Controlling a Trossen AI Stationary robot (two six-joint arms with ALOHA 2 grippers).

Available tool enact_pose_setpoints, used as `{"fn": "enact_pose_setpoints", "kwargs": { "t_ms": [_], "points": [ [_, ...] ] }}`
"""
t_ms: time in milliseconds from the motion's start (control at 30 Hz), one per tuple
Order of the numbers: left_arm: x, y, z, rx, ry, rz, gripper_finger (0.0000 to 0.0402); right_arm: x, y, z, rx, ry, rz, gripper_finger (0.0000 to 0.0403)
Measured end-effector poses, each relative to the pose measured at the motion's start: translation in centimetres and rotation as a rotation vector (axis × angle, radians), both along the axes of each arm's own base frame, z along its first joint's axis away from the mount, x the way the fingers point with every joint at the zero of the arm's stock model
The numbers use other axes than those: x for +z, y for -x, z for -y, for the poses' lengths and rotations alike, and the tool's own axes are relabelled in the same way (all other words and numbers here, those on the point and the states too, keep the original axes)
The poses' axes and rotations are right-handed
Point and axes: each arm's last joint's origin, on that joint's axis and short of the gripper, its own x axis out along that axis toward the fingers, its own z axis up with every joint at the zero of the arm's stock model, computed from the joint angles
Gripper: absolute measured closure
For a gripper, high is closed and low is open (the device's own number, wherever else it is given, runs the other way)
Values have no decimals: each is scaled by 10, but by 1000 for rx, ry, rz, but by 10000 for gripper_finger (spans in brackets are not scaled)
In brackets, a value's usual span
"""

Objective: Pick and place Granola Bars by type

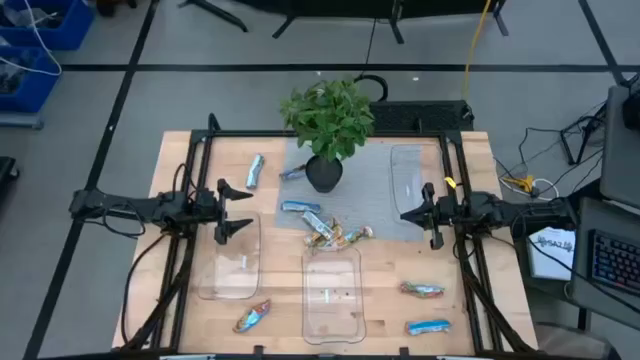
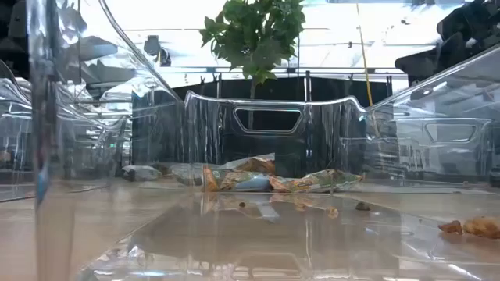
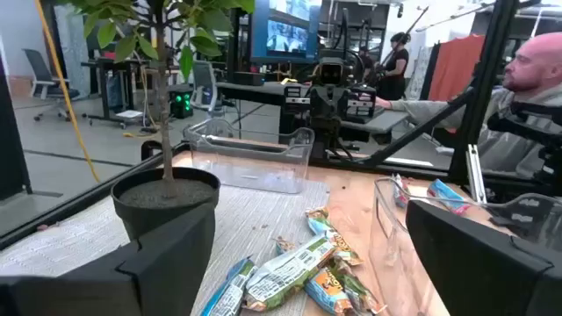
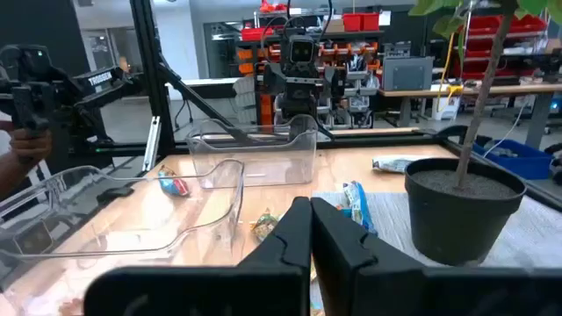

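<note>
Several granola bars lie flat on the wooden table. A loose pile (image 1: 332, 233) sits at the centre, in front of a potted plant (image 1: 326, 125); the pile also shows in the left wrist view (image 3: 303, 272) and the low view (image 2: 266, 181). Single bars lie at the far left (image 1: 255, 172), near left (image 1: 252, 316) and near right (image 1: 422, 290), (image 1: 428, 326). My left gripper (image 1: 245, 208) hovers open at the table's left, pointing level toward the pile. My right gripper (image 1: 403, 214) hovers shut at the right, its fingers (image 4: 309, 224) pointing at the pile.
Clear plastic trays stand on the table: one near left (image 1: 230, 262), one near centre (image 1: 332, 295), one at the far right (image 1: 405, 170). The plant stands on a grey mat (image 1: 380, 195). A person sits beyond the table's right side (image 3: 527, 79).
</note>
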Motion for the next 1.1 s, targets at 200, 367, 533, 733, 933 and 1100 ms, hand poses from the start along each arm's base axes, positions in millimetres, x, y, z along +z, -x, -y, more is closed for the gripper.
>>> {"fn": "enact_pose_setpoints", "kwargs": {
  "t_ms": [200, 367, 533, 733, 933, 1100],
  "points": [
    [-1, 0, 0, -2, 0, -5, 75, 0, 0, 0, 2, -18, 1, 403],
    [-3, 0, 0, -1, -13, -34, 176, 0, 0, 0, 2, -18, -1, 403],
    [-5, 0, 0, -1, -32, -52, 292, -1, 0, 0, 1, -17, -9, 403],
    [-5, 0, 0, -1, -54, -52, 392, -2, 0, 0, 2, -16, -19, 403],
    [2, 0, 2, -56, 93, -31, 387, -2, 0, 0, 2, -16, -26, 403],
    [37, -4, 12, -256, 125, -28, 395, -3, 0, 0, 2, -11, -28, 403]
  ]
}}
